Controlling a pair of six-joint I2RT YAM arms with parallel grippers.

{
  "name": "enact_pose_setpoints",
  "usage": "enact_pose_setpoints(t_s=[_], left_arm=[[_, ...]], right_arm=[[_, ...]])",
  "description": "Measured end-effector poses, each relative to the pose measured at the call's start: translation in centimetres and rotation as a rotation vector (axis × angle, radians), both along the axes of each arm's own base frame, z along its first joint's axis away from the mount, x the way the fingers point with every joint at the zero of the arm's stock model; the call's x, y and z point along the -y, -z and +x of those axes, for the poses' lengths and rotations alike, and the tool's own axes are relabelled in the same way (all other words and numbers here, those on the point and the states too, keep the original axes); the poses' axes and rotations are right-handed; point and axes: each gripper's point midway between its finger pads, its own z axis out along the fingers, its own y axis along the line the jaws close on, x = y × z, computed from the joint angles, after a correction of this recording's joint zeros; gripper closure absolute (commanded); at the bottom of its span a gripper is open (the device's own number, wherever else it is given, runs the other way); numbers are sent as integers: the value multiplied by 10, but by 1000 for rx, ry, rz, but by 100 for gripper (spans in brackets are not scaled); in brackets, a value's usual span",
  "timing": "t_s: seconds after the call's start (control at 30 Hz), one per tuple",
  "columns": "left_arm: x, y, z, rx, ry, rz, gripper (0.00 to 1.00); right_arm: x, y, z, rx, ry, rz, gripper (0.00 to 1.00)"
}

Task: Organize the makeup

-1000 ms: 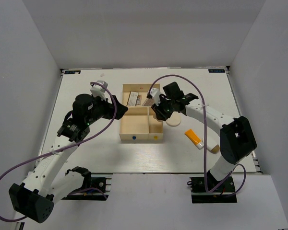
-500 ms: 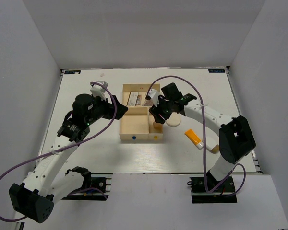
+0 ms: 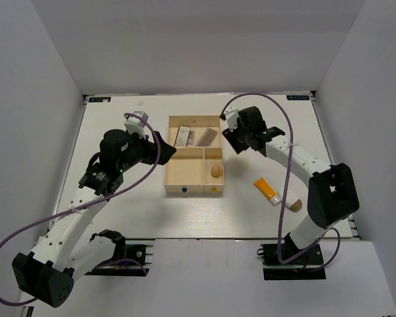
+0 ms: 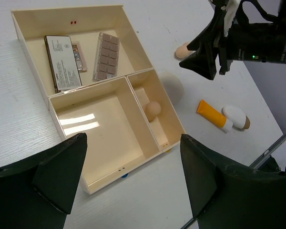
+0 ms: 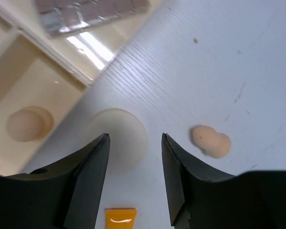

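A flat grey-brown palette and a white printed box lie in the back compartment of the wooden tray (image 3: 166,173). One peach sponge (image 3: 216,170) lies in the tray's front right compartment. My right gripper (image 3: 234,142) is open and empty, hovering above the table just right of the tray. In the right wrist view the right gripper (image 5: 135,143) is over the cream round pad (image 5: 119,138), with the second peach sponge (image 5: 210,141) to its right. The orange tube (image 3: 266,191) and the white brown-capped bottle (image 3: 290,203) lie further right. My left gripper (image 3: 155,148) is open and empty at the tray's left.
In the left wrist view the tray's large front compartment (image 4: 102,138) holds nothing. The tray's dividing walls (image 5: 52,57) stand close to the left of the right gripper. The table's right edge (image 3: 335,172) runs past the bottle.
My right gripper has let the peach sponge go into the tray's front right compartment, then risen and moved back and to the right. The left arm has not moved.
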Motion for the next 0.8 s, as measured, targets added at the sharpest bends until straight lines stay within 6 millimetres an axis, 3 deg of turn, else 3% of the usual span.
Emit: enact_pose_setpoints(t_s=[0.17, 0.47, 0.67, 0.8], left_arm=[[0, 0, 0, 0, 1, -1, 11], [1, 0, -1, -2, 9, -5, 11], [2, 0, -2, -5, 15, -7, 12], [2, 0, -2, -5, 16, -7, 12]], right_arm=[[33, 30, 16, -64, 123, -43, 45], [51, 97, 10, -262, 173, -101, 46], [52, 105, 8, -300, 170, -99, 48], [47, 112, 8, -345, 154, -74, 60]])
